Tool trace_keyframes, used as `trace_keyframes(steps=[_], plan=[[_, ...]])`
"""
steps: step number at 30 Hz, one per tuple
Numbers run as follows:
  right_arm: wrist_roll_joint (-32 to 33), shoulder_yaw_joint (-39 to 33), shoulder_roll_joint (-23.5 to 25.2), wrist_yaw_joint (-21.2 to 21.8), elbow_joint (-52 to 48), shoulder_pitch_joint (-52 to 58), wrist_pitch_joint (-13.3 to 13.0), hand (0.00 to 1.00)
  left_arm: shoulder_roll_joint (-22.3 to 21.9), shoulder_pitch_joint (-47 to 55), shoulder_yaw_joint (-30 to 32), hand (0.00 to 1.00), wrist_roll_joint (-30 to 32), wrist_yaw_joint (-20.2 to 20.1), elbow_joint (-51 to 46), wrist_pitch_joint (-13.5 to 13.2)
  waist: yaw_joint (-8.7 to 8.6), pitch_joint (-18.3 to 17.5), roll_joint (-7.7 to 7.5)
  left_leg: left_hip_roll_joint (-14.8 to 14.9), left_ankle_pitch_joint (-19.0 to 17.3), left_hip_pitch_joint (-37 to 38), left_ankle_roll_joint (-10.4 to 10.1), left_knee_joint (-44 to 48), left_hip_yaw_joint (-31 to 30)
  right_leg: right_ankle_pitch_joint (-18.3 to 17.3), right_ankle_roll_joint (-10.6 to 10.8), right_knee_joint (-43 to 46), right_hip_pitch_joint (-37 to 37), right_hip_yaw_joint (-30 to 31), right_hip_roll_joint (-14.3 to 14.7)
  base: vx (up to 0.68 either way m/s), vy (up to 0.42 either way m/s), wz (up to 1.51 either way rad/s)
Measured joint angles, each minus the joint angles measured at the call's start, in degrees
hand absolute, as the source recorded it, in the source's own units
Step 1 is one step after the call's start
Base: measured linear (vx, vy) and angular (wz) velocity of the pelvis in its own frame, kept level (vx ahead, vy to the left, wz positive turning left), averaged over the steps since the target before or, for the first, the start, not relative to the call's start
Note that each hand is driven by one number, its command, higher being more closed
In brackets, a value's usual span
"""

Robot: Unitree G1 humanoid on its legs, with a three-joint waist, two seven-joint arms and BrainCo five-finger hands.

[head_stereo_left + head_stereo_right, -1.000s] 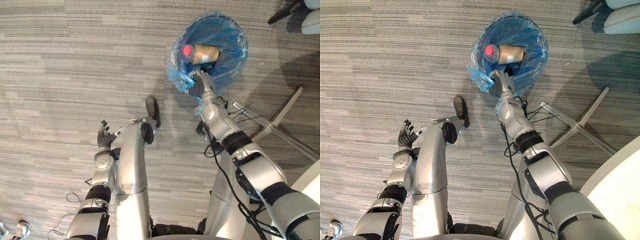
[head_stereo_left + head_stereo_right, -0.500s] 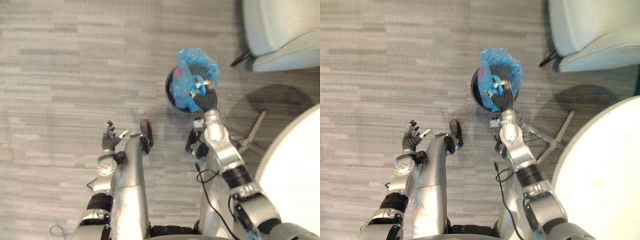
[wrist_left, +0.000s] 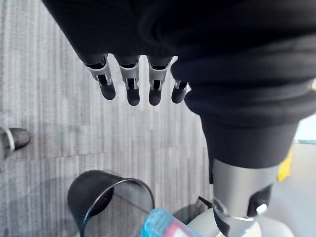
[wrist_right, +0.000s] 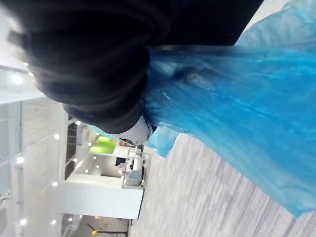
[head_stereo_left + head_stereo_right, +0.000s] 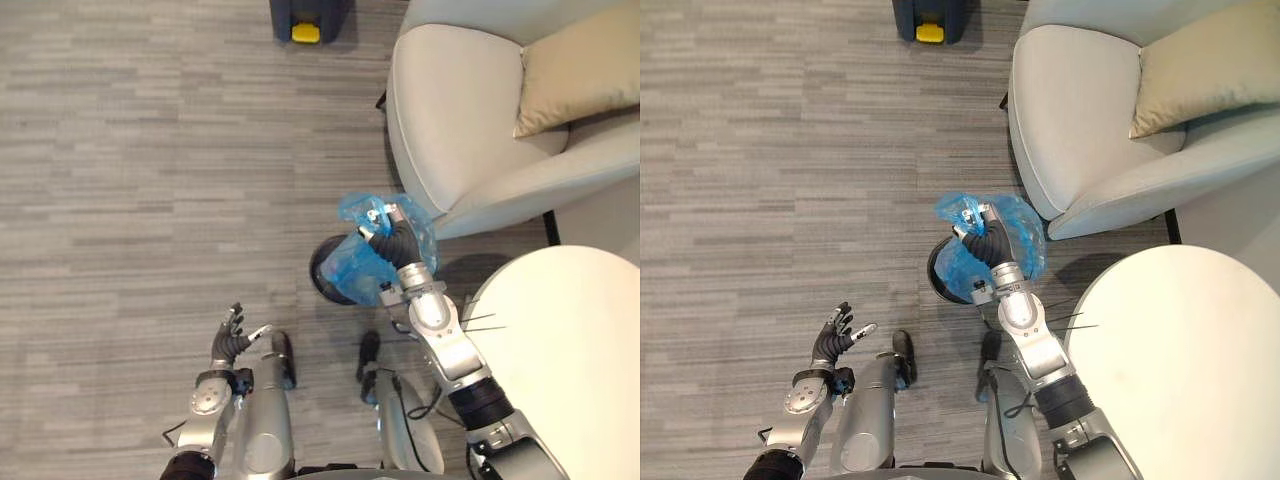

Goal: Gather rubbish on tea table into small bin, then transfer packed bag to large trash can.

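The right hand (image 5: 398,243) is curled tight round the gathered neck of the blue bag (image 5: 357,268), which hangs over the small bin (image 5: 320,279). The left hand (image 5: 232,341) is spread open, empty. Best to lift the bag clear in 1 straight pull, away from the armchair (image 5: 450,130).

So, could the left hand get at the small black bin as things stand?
Probably yes: the left hand is open and empty, with bare carpet between it and the bin; the blue bag in the right hand overhangs it.
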Motion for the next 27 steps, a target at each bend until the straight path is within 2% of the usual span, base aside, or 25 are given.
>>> trace_keyframes(steps=[1,2,3,4,5,6,7,8,9,10,11,12,13,14,15,16,17,18,19,20,21,23,24,27], plan=[[-1.2,0.0,0.0,0.0,-0.2,0.0,-0.3,1.0,0.2,1.4,0.9,0.0,1.0,0.0,-2.1,0.0,0.35,-1.6,-0.06,-0.7,0.5,-0.3,-0.4,-0.1,-1.3,-2.1,1.5,3.7,2.8,0.4,1.0,-0.11,-0.131,0.44],[-1.8,0.0,-0.2,0.0,-0.3,0.0,-0.4,1.0,0.2,2.0,0.9,0.0,1.1,0.1,-3.1,0.0,0.42,-2.5,-0.14,-1.1,1.0,-0.8,-0.4,-0.2,-1.8,-2.9,2.0,3.8,4.5,0.6,1.4,-0.09,-0.12,0.48],[-2.0,0.1,-0.8,0.1,-0.4,-0.5,-0.6,1.0,0.2,2.9,0.9,0.0,1.3,0.1,-4.7,0.0,0.85,-3.4,-0.18,-2.0,2.0,-1.4,-0.6,-0.9,-2.2,-5.7,1.8,0.8,6.6,0.9,1.8,-0.12,-0.112,0.35],[-2.0,0.0,-2.3,0.2,-0.4,-1.4,-0.6,1.0,-0.6,4.0,1.2,0.0,1.5,0.1,-6.5,0.0,2.04,-4.1,0.6,-2.9,4.5,-2.2,-0.9,-2.8,-3.1,-8.1,1.5,-4.9,8.2,0.9,2.9,-0.19,-0.084,0.33],[-2.0,0.1,-3.9,0.3,-0.4,-1.5,-0.6,1.0,-1.6,5.1,1.3,0.0,1.5,0.2,-8.0,0.1,2.73,-5.1,1.82,-3.2,7.0,-3.1,-1.1,-5.3,-3.9,-8.8,0.9,-9.8,9.1,0.4,4.0,-0.24,-0.091,0.35],[-2.0,-0.1,-5.7,0.3,-0.3,-1.7,-0.6,1.0,-2.4,6.3,0.8,0.0,1.6,0.1,-10.1,0.1,2.92,-5.8,2.84,-3.1,9.9,-4.1,-1.5,-8.1,-5.0,-9.3,0.0,-14.7,10.0,0.1,5.3,-0.27,-0.131,0.61],[-1.9,-0.7,-8.8,0.6,0.3,-2.7,-0.3,1.0,-3.6,7.1,0.0,0.0,1.6,-0.1,-13.2,0.0,2.96,-5.8,4.56,-2.8,14.1,-5.3,-2.4,-11.5,-7.5,-10.1,-2.3,-19.6,11.1,-0.3,7.4,-0.24,-0.151,0.6],[-1.8,-0.9,-9.6,0.7,0.6,-2.8,-0.2,1.0,-3.8,7.1,-0.4,0.0,1.6,-0.1,-13.6,0.1,3.0,-5.7,5.38,-2.6,15.3,-5.3,-2.8,-12.3,-8.2,-9.5,-2.8,-19.8,11.1,-1.0,8.0,-0.3,-0.177,0.82],[-1.7,-1.3,-11.6,1.1,2.0,-2.8,0.0,1.0,-3.9,7.6,-1.7,0.0,1.6,-0.2,-15.8,0.2,2.8,-5.8,6.35,-2.5,20.1,-4.7,-5.1,-16.4,-10.8,-8.8,-3.6,-19.6,11.0,-3.5,8.7,-0.34,-0.161,0.88],[-1.7,-1.8,-12.8,1.6,3.1,-2.7,0.6,1.0,-3.4,7.7,-2.7,0.0,1.6,-0.9,-18.5,0.1,2.87,-5.8,6.38,-3.2,26.3,-3.3,-9.6,-21.7,-12.5,-8.1,-5.1,-19.2,10.5,-6.1,8.3,-0.35,-0.145,0.94],[-1.5,-2.3,-13.1,1.7,3.1,-2.7,0.8,1.0,-3.2,7.7,-3.1,0.0,1.6,-1.3,-19.6,0.1,2.82,-5.8,6.2,-3.1,27.2,-3.2,-12.1,-22.6,-12.4,-8.2,-6.1,-19.5,10.6,-7.4,7.6,-0.34,-0.116,0.92],[-1.2,-3.4,-13.4,2.2,3.0,-2.8,0.8,1.0,-2.4,7.2,-4.1,0.0,1.9,-1.8,-21.0,0.1,2.01,-5.7,5.5,-3.8,22.1,-4.6,-8.8,-15.9,-10.1,-7.5,-6.8,-19.6,10.3,-9.4,6.1,-0.29,-0.085,0.85],[-0.7,-3.5,-13.5,2.7,2.3,-2.8,0.8,1.0,-1.0,6.5,-4.9,0.0,2.4,-2.5,-21.5,-0.2,1.16,-6.1,4.61,-4.4,14.9,-5.6,-3.7,-6.7,-7.9,-6.4,-6.8,-19.7,9.5,-10.4,4.2,-0.26,-0.079,0.8],[-0.4,-3.5,-13.6,2.9,1.6,-2.7,0.8,1.0,-0.4,5.9,-5.3,0.0,2.8,-2.6,-21.5,-0.2,0.71,-6.1,4.52,-4.3,11.7,-5.4,-2.9,-2.7,-7.3,-5.7,-6.7,-20.1,9.3,-10.7,3.6,-0.22,-0.039,0.59],[0.6,-3.2,-13.6,3.5,0.5,-2.8,0.7,1.0,0.6,4.8,-5.5,0.0,3.4,-2.6,-21.6,-0.4,0.18,-6.1,4.67,-3.0,5.4,-3.8,-3.0,2.5,-6.9,-4.2,-6.7,-21.2,9.1,-11.1,3.1,-0.16,0.01,0.27],[0.8,-3.1,-13.7,3.9,-0.2,-2.8,0.7,1.0,1.0,4.1,-5.6,0.0,3.6,-2.5,-21.6,-0.6,0.15,-6.2,4.72,-2.1,3.0,-2.2,-3.6,3.8,-7.0,-3.4,-6.7,-21.8,8.9,-11.0,3.1,-0.19,0.058,0.16],[1.2,-2.7,-14.1,4.6,-1.3,-2.8,0.7,1.0,1.6,2.1,-6.2,0.0,4.6,-2.4,-21.6,-0.6,-0.14,-6.2,4.82,-0.4,-0.9,1.2,-5.0,4.2,-7.5,-2.1,-6.5,-23.1,8.8,-10.9,3.2,-0.17,0.096,0.02],[1.6,-2.5,-14.5,5.4,-2.1,-2.8,0.7,1.0,2.0,-0.3,-7.3,0.0,5.9,-2.3,-21.5,-0.6,-0.42,-6.4,5.05,0.4,-3.2,4.5,-6.9,1.4,-7.8,-0.8,-6.2,-24.5,8.8,-10.9,3.6,-0.16,0.102,0.04],[1.9,-2.1,-14.7,5.7,-2.5,-2.8,0.7,1.0,2.1,-1.4,-8.2,0.0,6.7,-2.3,-21.4,-0.7,-0.6,-6.6,5.32,0.5,-3.7,6.4,-7.8,-1.9,-8.0,-0.2,-5.9,-25.2,8.8,-10.9,3.8,-0.14,0.118,0.06],[2.8,-1.6,-14.5,6.6,-3.0,-3.3,0.7,1.0,2.5,-3.5,-10.1,0.0,8.0,-2.4,-20.6,-0.8,-1.37,-7.2,5.49,0.2,-3.1,9.2,-9.6,-9.4,-8.6,1.4,-5.3,-27.0,8.7,-10.8,4.1,-0.13,0.151,-0.04],[3.2,-0.3,-13.7,6.9,-3.4,-3.4,0.7,1.0,3.2,-5.1,-12.1,0.0,9.5,-2.4,-19.4,-0.8,-1.68,-8.6,4.58,-0.9,-0.1,10.5,-9.8,-13.8,-8.0,3.8,-4.5,-29.9,8.6,-10.0,4.0,-0.1,0.13,-0.12],[3.6,2.2,-13.2,7.9,-5.9,-3.6,0.7,1.0,3.5,-6.2,-14.0,0.0,11.0,-2.5,-18.1,-0.8,-2.0,-10.2,3.91,-1.9,2.0,11.4,-9.1,-17.2,-6.9,6.8,-3.8,-33.4,8.7,-8.8,4.0,-0.05,0.139,-0.21],[3.9,4.2,-13.1,8.2,-8.0,-4.4,0.7,1.0,3.5,-6.5,-14.7,0.0,11.7,-2.5,-17.4,-0.7,-2.9,-10.5,3.77,-2.4,2.7,11.7,-8.7,-17.7,-6.6,8.6,-3.4,-35.8,9.7,-7.6,4.2,-0.03,0.155,-0.16],[5.4,10.0,-10.8,9.6,-10.3,-8.2,0.7,1.0,1.9,-7.4,-16.7,0.0,12.3,-2.5,-14.5,0.4,-2.89,-11.6,3.65,-2.8,2.8,13.8,-8.6,-18.4,-4.2,12.3,-2.7,-40.5,12.3,-4.4,4.6,-0.03,0.119,-0.36]])
